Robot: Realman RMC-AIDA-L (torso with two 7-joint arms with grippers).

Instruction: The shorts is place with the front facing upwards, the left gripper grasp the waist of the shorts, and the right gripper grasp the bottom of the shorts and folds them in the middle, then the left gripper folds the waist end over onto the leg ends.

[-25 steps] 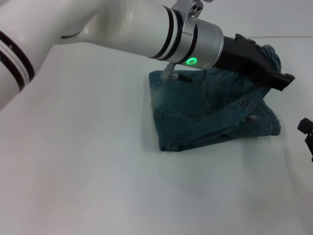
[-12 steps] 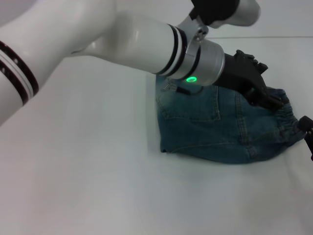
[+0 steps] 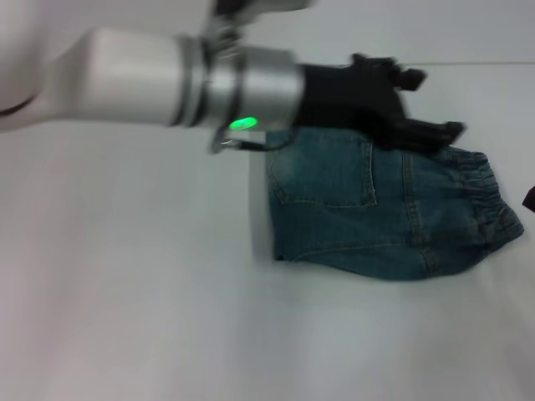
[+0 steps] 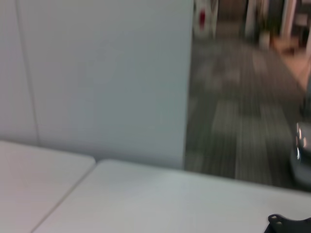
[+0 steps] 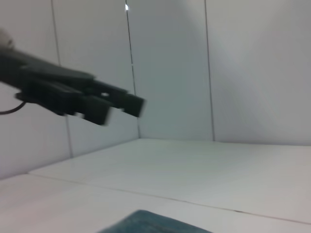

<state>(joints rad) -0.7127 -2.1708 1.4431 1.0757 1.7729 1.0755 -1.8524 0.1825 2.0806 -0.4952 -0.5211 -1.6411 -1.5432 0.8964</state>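
Shorts (image 3: 376,209): I see them folded into a compact shape and lying flat on the white table (image 3: 125,317), right of the middle in my head view. A back pocket faces up.
Waist of the shorts (image 3: 489,205): the gathered elastic band is at the right end of the fold, on top, lying loose.
Bottom of the shorts: I cannot find the leg hems; they seem to be covered by the folded cloth.
Left gripper (image 3: 435,134): it is raised above the far edge of the shorts, near the waist end, with the arm reaching across from the left. It holds nothing. In the right wrist view it (image 5: 124,103) is in the air above the table, but I cannot tell how far its fingers are apart because they are blurred.
Right gripper (image 3: 530,199): only a dark piece shows at the right edge of my head view, beside the waist band. I cannot tell its finger state.
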